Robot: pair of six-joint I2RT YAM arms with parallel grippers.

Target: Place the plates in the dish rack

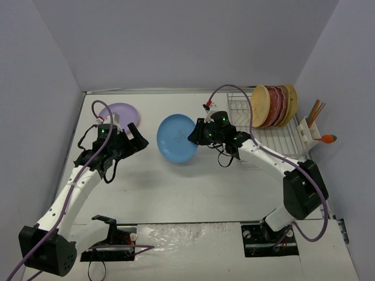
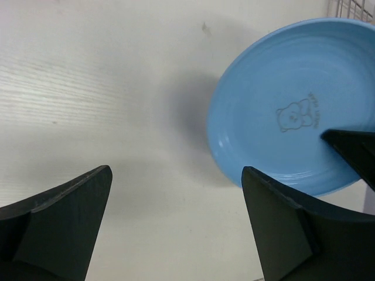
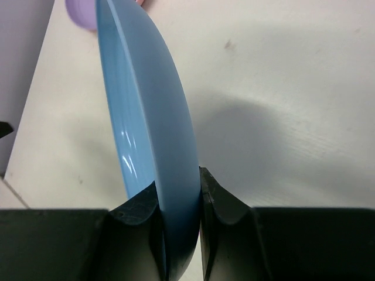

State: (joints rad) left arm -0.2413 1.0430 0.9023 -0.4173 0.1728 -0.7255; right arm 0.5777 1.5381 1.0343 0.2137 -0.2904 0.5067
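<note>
Now your right gripper [image 3: 179,202] clamps the rim of the round glossy sky-blue plate [image 1: 176,138], while your left gripper [image 2: 176,174] gapes wide and empty.

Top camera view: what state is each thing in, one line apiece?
blue plate, tilted face up in the air, gripped at its rim
right end effector, shut on blue plate
left end effector, open, empty
lilac plate, flat on table
racked plates, upright in dish rack

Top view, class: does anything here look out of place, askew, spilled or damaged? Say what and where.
Nothing looks spilled or damaged. The blue plate hangs in the air, face mostly up, because the right gripper grips its rim; the lilac plate lies flat on the table, outside the dish rack.
</note>
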